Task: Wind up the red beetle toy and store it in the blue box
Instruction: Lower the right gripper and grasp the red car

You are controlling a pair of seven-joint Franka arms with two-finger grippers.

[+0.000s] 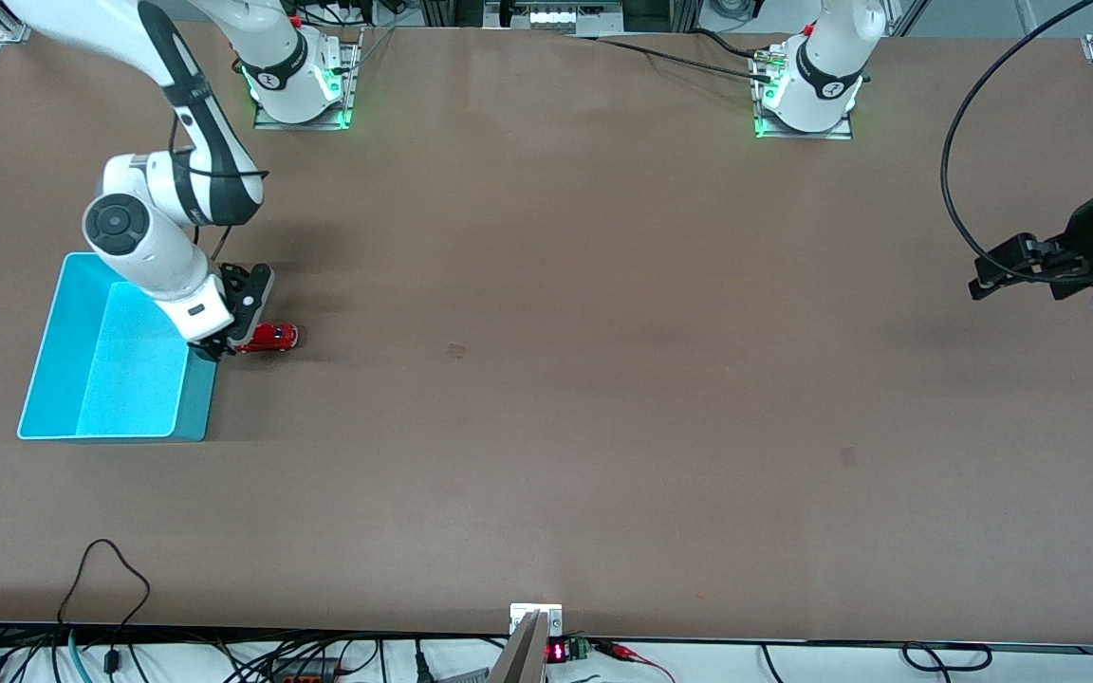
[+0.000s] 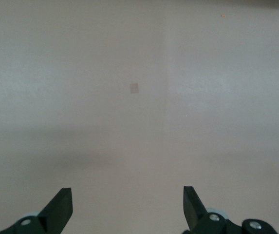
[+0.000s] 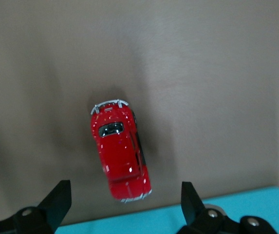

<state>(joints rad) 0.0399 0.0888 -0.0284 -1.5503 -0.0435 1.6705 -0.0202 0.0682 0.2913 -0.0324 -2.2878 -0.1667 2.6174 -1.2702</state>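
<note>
Now the right gripper (image 3: 122, 204) hovers with fingers spread wide over the tiny glossy red beetle toy (image 1: 268, 337), which sits on the brown table (image 1: 546, 379) just beside the light cyan-blue plastic box (image 1: 53, 323), seemingly empty. Grasping comes next: descend and close. The left gripper (image 2: 128, 207) waits released at its end.

Overall light: you get even, fairly bright overhead light across the brown table (image 1: 603, 398) in the front view.
Shadows: soft, faint patches lie under both arms; a small dark one hugs the red beetle toy (image 3: 120, 150).
Glare: tiny highlights sparkle on the toy's glossy roof; the blue box (image 1: 63, 379) glows vividly.
Wrist views: yours look paler, hazier and slightly soft, washed out on the left wrist.
Base lights: green glow at both bases.
</note>
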